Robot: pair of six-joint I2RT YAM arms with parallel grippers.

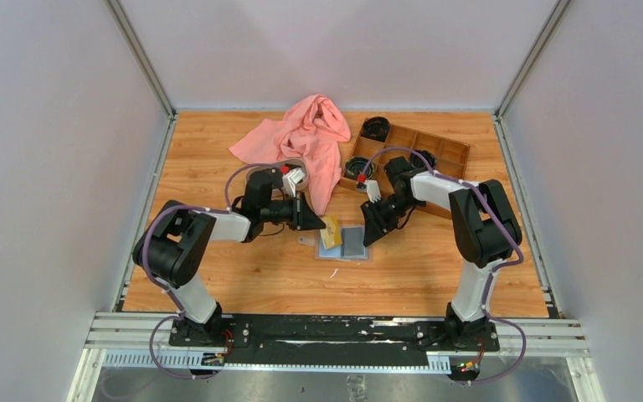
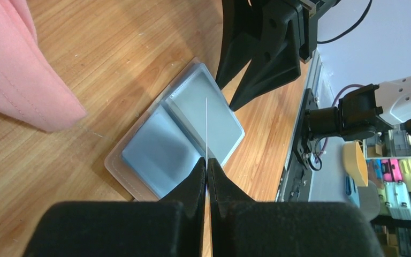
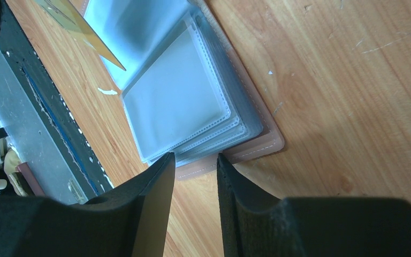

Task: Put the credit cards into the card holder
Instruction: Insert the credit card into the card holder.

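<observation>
The card holder point(image 1: 350, 244) lies open and flat at the table's middle, with grey-blue clear sleeves point(image 3: 177, 101) over a tan-pink cover point(image 2: 119, 167). My left gripper point(image 2: 207, 166) is shut on a gold-tan credit card point(image 1: 331, 232). The card stands over the holder's left half. It shows edge-on as a thin pale line point(image 2: 206, 126) in the left wrist view and as a gold corner point(image 3: 85, 32) in the right wrist view. My right gripper point(image 3: 195, 159) is mostly closed at the holder's right edge, with nothing between its fingers point(image 2: 257, 75).
A pink cloth point(image 1: 301, 138) lies heaped at the back, partly over an oval tray point(image 1: 291, 164). A brown wooden compartment box point(image 1: 435, 151) with black items stands at the back right, behind the right arm. Grey walls close in both sides.
</observation>
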